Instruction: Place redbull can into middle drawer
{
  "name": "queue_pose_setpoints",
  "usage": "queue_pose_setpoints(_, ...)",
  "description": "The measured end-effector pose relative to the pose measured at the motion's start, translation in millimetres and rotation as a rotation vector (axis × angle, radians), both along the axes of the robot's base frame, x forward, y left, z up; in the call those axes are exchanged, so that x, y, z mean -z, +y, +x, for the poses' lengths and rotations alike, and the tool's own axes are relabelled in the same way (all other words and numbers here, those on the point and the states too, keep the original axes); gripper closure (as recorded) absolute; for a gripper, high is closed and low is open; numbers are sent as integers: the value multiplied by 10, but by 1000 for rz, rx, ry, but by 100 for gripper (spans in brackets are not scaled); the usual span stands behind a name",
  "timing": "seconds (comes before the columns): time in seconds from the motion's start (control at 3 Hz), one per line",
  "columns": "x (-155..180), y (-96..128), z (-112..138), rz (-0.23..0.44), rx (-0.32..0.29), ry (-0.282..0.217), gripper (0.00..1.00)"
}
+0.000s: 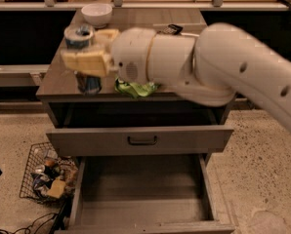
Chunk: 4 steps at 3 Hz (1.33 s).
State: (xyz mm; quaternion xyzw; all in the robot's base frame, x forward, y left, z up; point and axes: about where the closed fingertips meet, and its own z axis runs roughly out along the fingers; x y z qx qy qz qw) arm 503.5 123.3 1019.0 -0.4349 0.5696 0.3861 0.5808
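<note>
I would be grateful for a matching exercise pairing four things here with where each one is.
Things: 1 redbull can; 2 white bowl; 3 middle drawer; 4 wire basket.
Places: A on the floor, left of the cabinet; B pulled wide open, lowest in view; C held in the tool above the cabinet's front left corner; D at the cabinet top's back.
Pairs: 1-C; 2-D; 3-B; 4-A.

Bowl (96, 14), green bag (135, 88) on tabletop (140, 19) beneath end effector (87, 55)
</note>
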Motion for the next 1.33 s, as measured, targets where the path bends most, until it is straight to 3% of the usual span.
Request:
queue_pose_setpoints(0.33,612,18,-343,22,-12,80,100)
queue_pose_setpoints(0.67,1186,-5,-586,-24,-39,128,100)
queue_pose_setpoints(1.0,1910,-83,-607,-64,-51,200,100)
queue_pose_setpoints(1.33,1910,-83,-608,-64,-51,200,100)
